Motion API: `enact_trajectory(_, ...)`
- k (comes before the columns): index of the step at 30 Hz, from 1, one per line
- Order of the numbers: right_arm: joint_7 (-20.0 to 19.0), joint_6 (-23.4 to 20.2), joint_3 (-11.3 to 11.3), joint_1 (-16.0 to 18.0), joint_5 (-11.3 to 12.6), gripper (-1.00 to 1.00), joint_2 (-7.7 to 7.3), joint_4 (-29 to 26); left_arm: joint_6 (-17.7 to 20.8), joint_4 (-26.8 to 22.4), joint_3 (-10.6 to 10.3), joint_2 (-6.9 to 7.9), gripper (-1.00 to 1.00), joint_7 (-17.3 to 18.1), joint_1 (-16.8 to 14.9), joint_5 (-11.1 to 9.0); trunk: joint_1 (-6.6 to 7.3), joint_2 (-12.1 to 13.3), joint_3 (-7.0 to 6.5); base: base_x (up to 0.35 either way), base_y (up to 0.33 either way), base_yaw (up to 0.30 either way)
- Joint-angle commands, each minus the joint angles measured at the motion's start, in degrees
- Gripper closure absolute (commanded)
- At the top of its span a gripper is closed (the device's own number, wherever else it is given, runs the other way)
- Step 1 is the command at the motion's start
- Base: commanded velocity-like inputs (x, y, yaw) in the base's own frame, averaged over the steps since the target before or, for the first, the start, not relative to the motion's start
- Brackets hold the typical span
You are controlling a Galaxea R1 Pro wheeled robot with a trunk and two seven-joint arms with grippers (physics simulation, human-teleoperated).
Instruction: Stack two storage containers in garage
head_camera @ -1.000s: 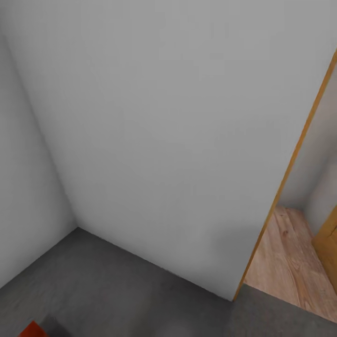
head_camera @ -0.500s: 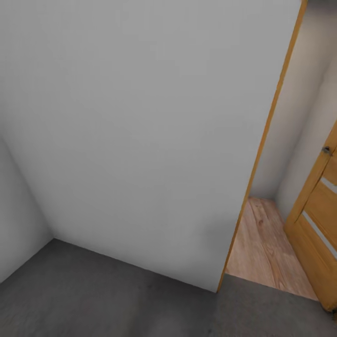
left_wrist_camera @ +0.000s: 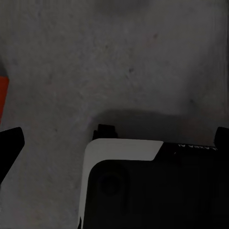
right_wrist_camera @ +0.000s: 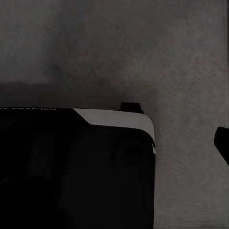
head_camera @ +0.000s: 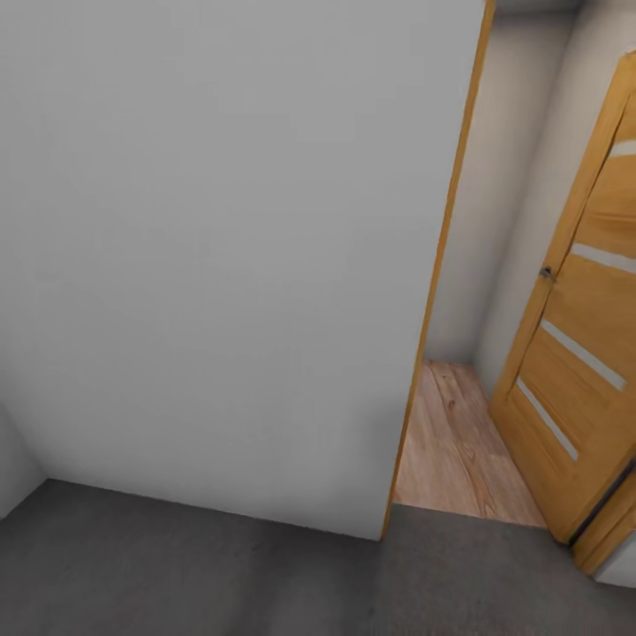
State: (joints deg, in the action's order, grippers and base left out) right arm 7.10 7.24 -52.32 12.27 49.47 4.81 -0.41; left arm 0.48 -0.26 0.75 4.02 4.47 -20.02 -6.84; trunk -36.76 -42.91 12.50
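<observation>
Head view: open door point(head_camera: 579, 353); left wrist: orange container point(left_wrist_camera: 3, 98) edge on floor point(left_wrist_camera: 119, 57) (jaws' state unclear).

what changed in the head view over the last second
The camera swung to the right; nothing in the room moved. The white wall slid left, and the doorway's wood plank flooring and the wooden door with frosted strips came further into view. The orange-red corner seen low at left a second ago has left the head view. The grey concrete floor stays underfoot.

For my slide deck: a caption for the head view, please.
White wall, open wooden door, grey concrete floor.
</observation>
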Motion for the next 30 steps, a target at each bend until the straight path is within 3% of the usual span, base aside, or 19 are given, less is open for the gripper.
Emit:
enact_trajectory(1, 0.2, 0.1, -0.5, 0.0, 0.5, -1.0, 0.02, 0.0, 0.1, 0.0, 0.0, 0.02, -1.0, 0.3, 0.0, -0.6, -0.01, -0.1, 0.08, 0.0, 0.0, -0.287)
enact_trajectory(23, 0.2, 0.1, -0.4, 0.0, 0.5, -1.0, 0.02, 0.0, 0.1, 0.1, 0.0, -0.94, -1.0, 0.6, 0.0, -0.6, -0.01, -0.1, 0.08, 0.0, 0.0, -0.286)
enact_trajectory(30, 0.1, 0.3, -0.4, 0.0, 0.5, -1.0, -0.03, 0.0, 0.2, 0.1, 0.0, -1.02, -1.0, 0.6, 0.0, -0.7, -0.01, -0.1, 0.06, 0.0, 0.0, -0.094)
